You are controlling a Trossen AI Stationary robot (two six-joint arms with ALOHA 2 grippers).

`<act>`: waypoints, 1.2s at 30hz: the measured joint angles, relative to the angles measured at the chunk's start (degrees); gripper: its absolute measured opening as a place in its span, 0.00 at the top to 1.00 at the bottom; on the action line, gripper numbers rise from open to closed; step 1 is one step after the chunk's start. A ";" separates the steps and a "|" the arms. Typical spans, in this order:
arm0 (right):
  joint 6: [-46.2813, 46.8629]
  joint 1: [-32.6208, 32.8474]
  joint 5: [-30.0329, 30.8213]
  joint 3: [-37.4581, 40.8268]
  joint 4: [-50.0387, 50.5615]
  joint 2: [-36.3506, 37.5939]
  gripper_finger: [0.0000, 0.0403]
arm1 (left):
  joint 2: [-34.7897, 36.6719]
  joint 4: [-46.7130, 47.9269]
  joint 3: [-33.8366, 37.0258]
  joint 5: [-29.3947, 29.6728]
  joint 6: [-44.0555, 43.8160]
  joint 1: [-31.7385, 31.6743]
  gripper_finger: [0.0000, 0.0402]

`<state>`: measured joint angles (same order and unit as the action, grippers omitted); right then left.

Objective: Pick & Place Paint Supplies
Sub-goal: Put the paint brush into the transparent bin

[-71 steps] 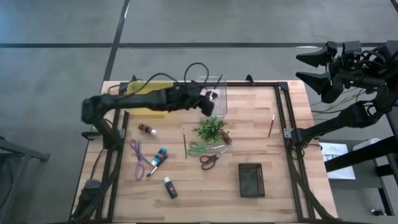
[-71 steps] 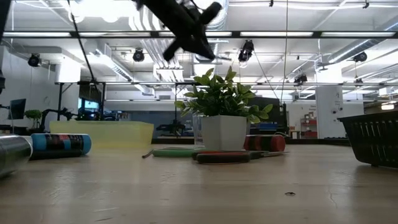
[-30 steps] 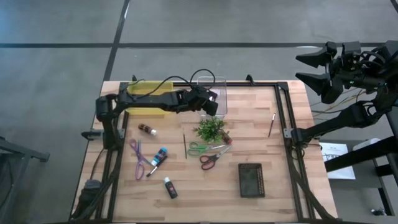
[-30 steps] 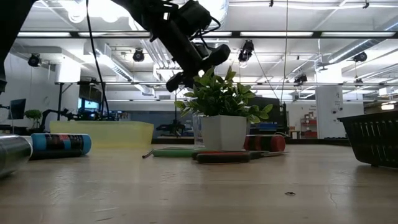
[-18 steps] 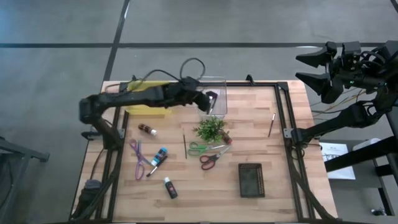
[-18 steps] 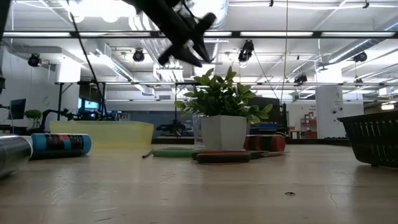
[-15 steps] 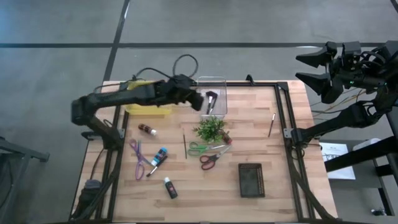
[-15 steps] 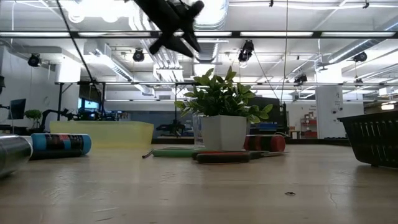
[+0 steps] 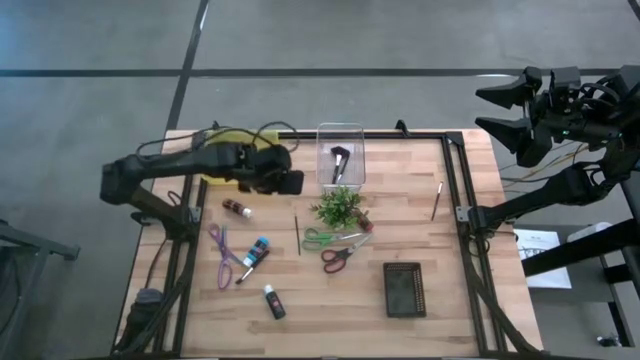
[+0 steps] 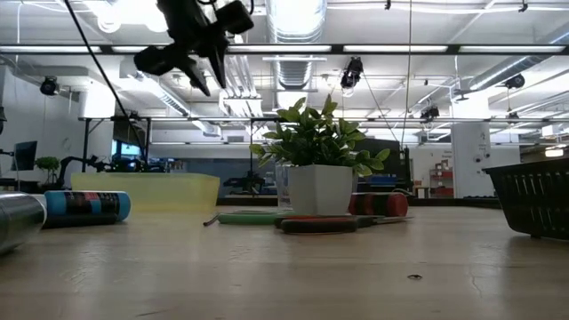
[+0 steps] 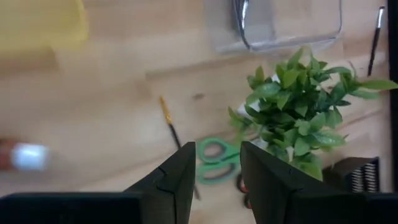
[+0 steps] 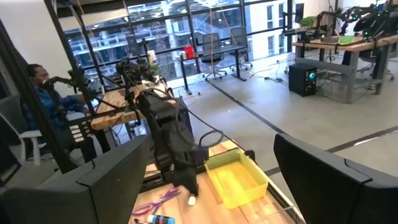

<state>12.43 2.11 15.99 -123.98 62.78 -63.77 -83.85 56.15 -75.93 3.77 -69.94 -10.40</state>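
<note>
My left gripper [image 9: 292, 183] [image 11: 217, 177] hangs open above the table's far left part, between the yellow bin [image 9: 222, 166] and the clear container [image 9: 341, 172], with nothing between its fingers. A dark-handled brush [image 9: 338, 162] leans inside the clear container. On the wood lie a brown tube [image 9: 237, 208], purple scissors [image 9: 221, 255], a blue tube [image 9: 258, 250], a black tube [image 9: 273, 302], a thin brush [image 9: 297, 235], green scissors [image 9: 322, 238] and red scissors [image 9: 338, 257]. Another brush [image 9: 437, 200] lies at the right. My right gripper [image 9: 492, 110] waits open beyond the far right corner.
A potted green plant [image 9: 338, 207] [image 11: 297, 106] stands mid-table beside the scissors. A black mesh basket [image 9: 403, 290] sits at the near right. Dark rails [image 9: 452, 190] run along the table's sides. In the right wrist view a person [image 12: 43, 93] sits in the room behind.
My left gripper has drawn back from the clear container toward the table's left edge, sinking a little and rolling its wrist as it went. The brush has stayed behind in the container. Nothing on the table has shifted.
</note>
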 joint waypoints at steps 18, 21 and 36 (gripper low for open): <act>0.46 0.02 0.00 0.00 0.02 -0.02 0.14 | -3.70 -25.69 23.05 2.18 -19.82 4.14 0.66; 0.50 0.02 -0.01 0.00 0.04 0.00 0.14 | -5.15 -29.10 24.50 3.71 -19.92 4.14 0.66; 0.70 0.00 0.00 0.00 0.07 0.24 0.14 | -14.37 -28.71 19.57 9.06 -13.26 4.05 0.66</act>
<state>13.13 2.12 15.99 -123.98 62.85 -63.53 -98.23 27.44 -56.36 12.84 -83.20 -6.35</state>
